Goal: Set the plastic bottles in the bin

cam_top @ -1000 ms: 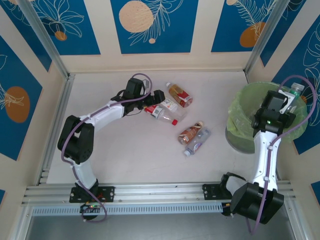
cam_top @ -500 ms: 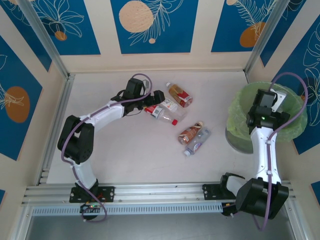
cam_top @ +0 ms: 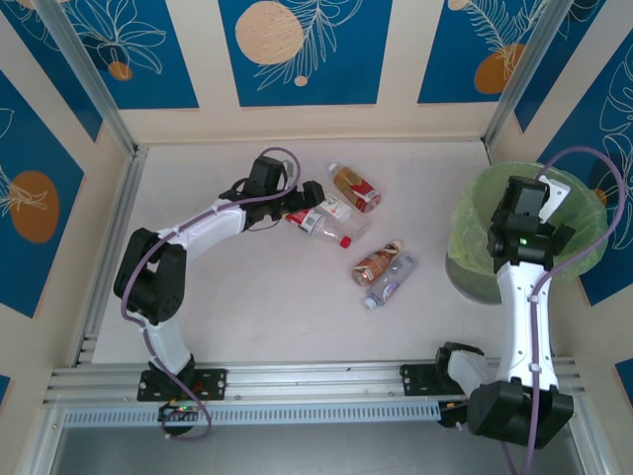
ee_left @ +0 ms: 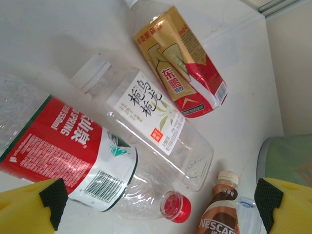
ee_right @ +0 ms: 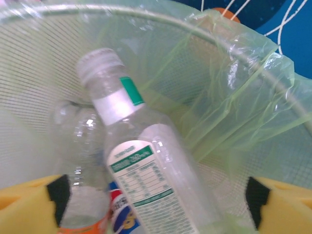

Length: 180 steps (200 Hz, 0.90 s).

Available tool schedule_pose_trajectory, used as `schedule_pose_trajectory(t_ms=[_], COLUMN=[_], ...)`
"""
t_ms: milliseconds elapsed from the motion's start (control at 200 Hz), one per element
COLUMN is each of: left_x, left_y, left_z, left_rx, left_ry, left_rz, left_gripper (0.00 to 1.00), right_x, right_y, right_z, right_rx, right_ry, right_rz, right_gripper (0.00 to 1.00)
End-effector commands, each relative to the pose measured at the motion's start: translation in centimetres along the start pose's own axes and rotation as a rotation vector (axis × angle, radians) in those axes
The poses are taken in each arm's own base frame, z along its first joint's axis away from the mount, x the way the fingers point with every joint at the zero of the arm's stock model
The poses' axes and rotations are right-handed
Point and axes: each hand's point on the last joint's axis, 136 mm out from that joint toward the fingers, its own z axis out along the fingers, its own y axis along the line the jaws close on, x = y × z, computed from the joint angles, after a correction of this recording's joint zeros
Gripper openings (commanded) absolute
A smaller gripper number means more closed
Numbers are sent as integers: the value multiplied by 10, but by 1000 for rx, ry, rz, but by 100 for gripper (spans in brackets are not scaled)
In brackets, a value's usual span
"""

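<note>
Several plastic bottles lie on the table: a gold-and-red one [cam_top: 356, 188] [ee_left: 180, 63], a white-labelled one [cam_top: 336, 210] [ee_left: 146, 117], a red-labelled one with a red cap [cam_top: 318, 226] [ee_left: 68, 156], a brown Nescafe one [cam_top: 378, 262] [ee_left: 219, 214] and a blue-labelled one [cam_top: 391, 282]. My left gripper [cam_top: 309, 193] [ee_left: 161, 214] hangs open just over the red-capped bottle, touching nothing. My right gripper [cam_top: 542, 203] [ee_right: 156, 204] is open above the bin [cam_top: 473, 213] [ee_right: 219, 97]. Below it a clear bottle with a green-and-white label [ee_right: 141, 170] lies free in the bin on other bottles [ee_right: 80, 195].
The bin stands at the table's right edge, close to the right wall. Blue-patterned wall panels and metal posts [cam_top: 109, 109] enclose the table on three sides. Bare tabletop [cam_top: 257, 297] spreads between the arms' bases and the bottles.
My right gripper has opened and the clear bottle it held has dropped into the bin; the arm shifted slightly left. The left arm and table bottles stayed put.
</note>
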Motion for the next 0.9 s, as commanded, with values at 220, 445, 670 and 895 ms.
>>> schedule_pose_trajectory(t_ms=[220, 445, 670, 895], left_x=[7, 12, 15, 15], left_y=[30, 45, 54, 64], left_z=[6, 6, 8, 0], left_rx=[-156, -218, -262, -370], left_ry=[19, 22, 19, -1], left_rz=[-108, -166, -219, -246], left_gripper=[100, 100, 100, 100], right_x=[-23, -26, -32, -26], right_y=[22, 45, 55, 85], right_z=[-54, -86, -112, -149], right_rx=[-253, -469, -605, -893], right_ry=[-91, -115, -150, -133], right_rz=[132, 151, 174, 201], right_gripper=[100, 100, 100, 99])
